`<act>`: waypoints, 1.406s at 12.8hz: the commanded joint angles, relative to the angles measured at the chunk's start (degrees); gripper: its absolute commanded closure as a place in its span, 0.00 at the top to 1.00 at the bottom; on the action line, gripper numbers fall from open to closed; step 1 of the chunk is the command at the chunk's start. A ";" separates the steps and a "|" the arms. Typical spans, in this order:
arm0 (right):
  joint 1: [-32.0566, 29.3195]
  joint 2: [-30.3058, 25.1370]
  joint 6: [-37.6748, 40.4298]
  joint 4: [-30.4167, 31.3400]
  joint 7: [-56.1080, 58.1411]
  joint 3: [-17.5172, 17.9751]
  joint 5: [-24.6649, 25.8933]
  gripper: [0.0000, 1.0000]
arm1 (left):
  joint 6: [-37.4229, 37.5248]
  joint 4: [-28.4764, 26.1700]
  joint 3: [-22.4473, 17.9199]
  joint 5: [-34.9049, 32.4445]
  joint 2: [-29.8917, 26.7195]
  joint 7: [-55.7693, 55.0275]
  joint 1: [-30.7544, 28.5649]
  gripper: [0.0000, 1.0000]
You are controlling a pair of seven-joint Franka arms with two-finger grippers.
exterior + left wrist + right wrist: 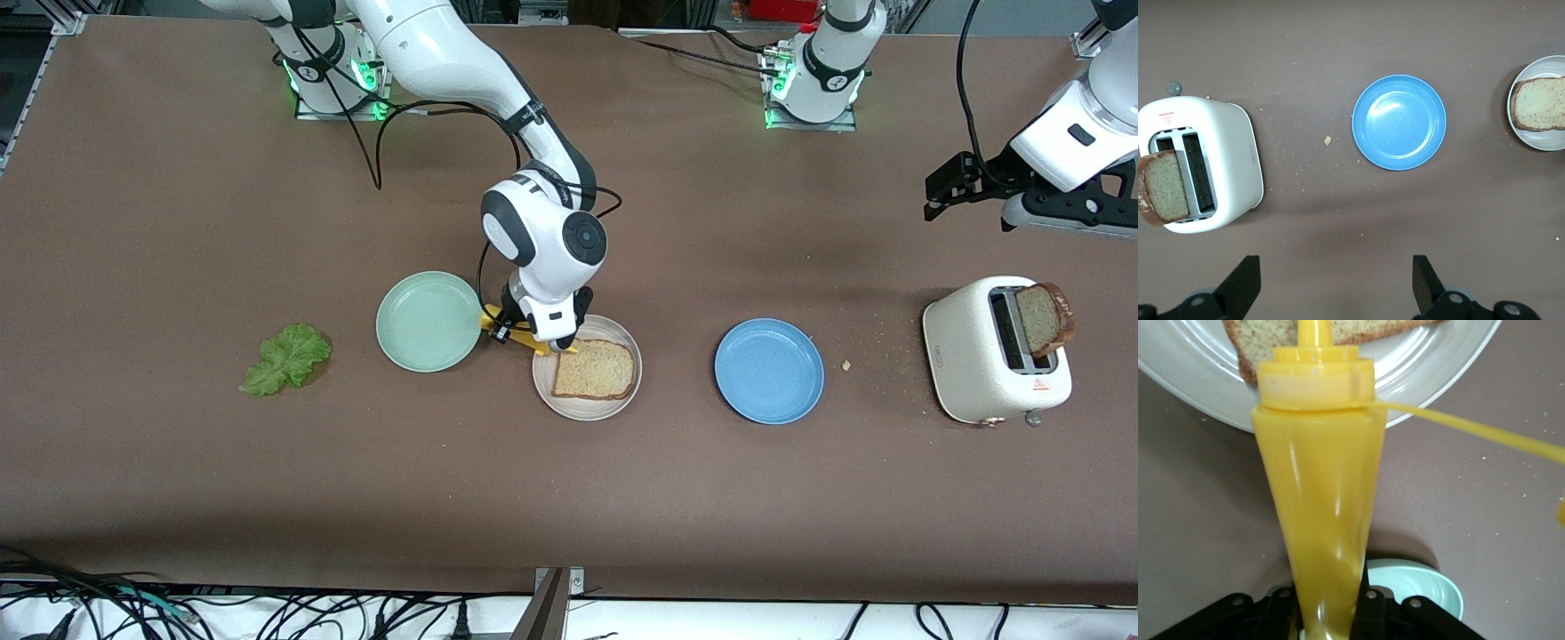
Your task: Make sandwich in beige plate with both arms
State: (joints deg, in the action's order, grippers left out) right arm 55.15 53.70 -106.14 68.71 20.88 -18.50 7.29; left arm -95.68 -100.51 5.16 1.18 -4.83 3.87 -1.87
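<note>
One bread slice [596, 369] lies flat on the beige plate [587, 413] at the table's middle. My right gripper [516, 331] is shut on a yellow squeeze bottle [492, 317], tipped so its nozzle reaches over the slice's edge. In the right wrist view the bottle [1321, 507] sits between the jaws of the right gripper [1328, 607], its tip over the bread [1265, 337] and plate [1438, 360]. A second slice [1042, 318] stands in the toaster [969, 356]. The lettuce leaf [286, 358] lies toward the right arm's end. My left gripper [1067, 216] hangs open and empty over bare table beside the toaster [1225, 167].
A mint-green plate [428, 320] lies near the bottle's base side, beside the beige plate. A blue plate [769, 371] lies between the beige plate and the toaster. Crumbs dot the table around the toaster.
</note>
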 commanded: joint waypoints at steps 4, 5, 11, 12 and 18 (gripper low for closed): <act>1.01 1.40 2.61 -2.79 -0.40 -0.93 3.43 0.00 | 0.84 0.58 0.12 1.19 -0.09 -0.18 -0.24 1.00; 1.01 1.40 2.61 -2.79 -0.40 -0.93 3.43 0.00 | 0.84 0.58 0.12 1.19 -0.09 -0.27 -0.24 1.00; 1.01 1.40 2.61 -2.70 -0.49 -0.93 3.43 0.00 | 0.84 0.58 0.21 1.19 -0.09 -0.27 -0.24 1.00; 1.01 1.32 2.61 -2.70 -0.40 -0.84 3.34 0.00 | 0.93 0.58 0.21 1.19 -0.09 -0.27 -0.24 1.00; -8.01 -10.95 2.35 3.95 1.08 7.13 1.15 0.00 | 0.93 0.58 0.38 1.19 -0.09 -0.36 -0.16 1.00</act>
State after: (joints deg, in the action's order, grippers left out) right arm 52.84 51.20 -104.83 67.68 20.78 -16.83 9.16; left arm -95.63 -100.51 5.38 1.18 -4.83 3.87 -1.86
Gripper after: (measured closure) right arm 0.722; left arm 0.000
